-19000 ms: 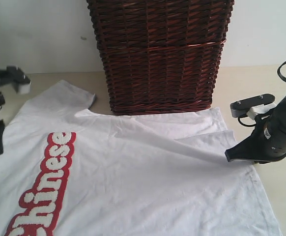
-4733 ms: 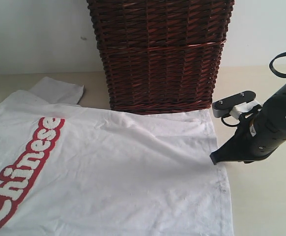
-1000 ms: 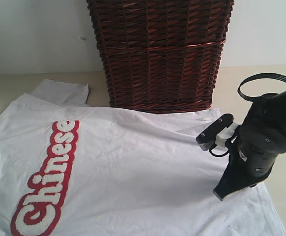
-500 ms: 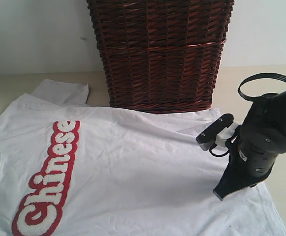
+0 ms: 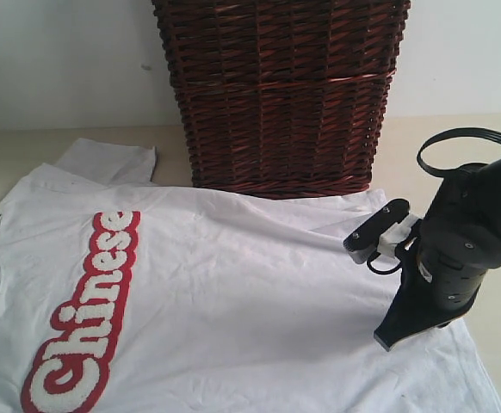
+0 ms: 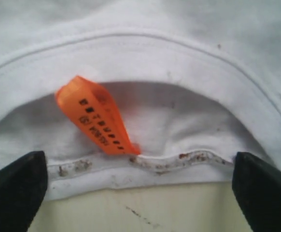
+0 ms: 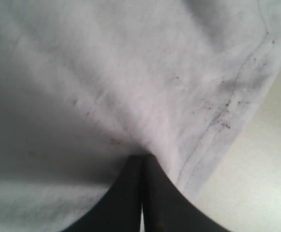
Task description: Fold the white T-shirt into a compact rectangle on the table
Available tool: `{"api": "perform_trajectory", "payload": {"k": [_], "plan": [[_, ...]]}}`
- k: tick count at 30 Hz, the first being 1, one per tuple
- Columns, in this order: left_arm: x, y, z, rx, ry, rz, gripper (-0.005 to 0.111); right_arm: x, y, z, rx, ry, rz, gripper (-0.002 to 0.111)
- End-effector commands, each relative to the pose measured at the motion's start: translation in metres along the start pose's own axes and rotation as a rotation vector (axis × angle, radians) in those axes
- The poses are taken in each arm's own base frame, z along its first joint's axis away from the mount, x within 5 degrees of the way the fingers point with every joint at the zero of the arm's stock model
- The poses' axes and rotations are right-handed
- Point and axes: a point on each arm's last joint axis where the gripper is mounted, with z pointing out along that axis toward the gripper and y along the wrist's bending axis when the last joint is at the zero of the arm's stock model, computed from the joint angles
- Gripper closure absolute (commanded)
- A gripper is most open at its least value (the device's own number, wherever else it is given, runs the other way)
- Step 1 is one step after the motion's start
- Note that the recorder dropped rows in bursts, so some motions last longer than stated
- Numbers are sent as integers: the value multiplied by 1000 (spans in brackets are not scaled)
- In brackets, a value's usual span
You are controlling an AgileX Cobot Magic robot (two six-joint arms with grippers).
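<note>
The white T-shirt lies spread face up on the table, its red-outlined lettering toward the left. My right gripper points down onto the shirt's right side near the hem. In the right wrist view its jaws are shut, with a ridge of the shirt's cloth pinched at their tips. My left gripper stands wide open at the collar. Its fingers flank the neck edge, where an orange tag sticks up. Nothing is between them.
A tall dark brown wicker basket stands at the back, touching the shirt's far edge. One sleeve lies folded at the back left. Bare tabletop shows just beyond the stitched hem.
Only a corner of my left gripper remains in the exterior view at the left edge. The shirt and my right arm have moved.
</note>
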Motion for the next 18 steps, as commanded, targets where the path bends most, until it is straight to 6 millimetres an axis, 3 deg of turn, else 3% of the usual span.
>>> {"api": "perform_trajectory", "payload": {"k": [1,12,18], "plan": [[0,0,-1,-2,1,-9,1,3,4,9,-30,11,15,108],[-2,4,-1,-42,-27,-35,1,3,4,9,-31,11,17,108],[9,2,0,-40,-36,-104,1,3,4,9,-31,11,17,108]]}}
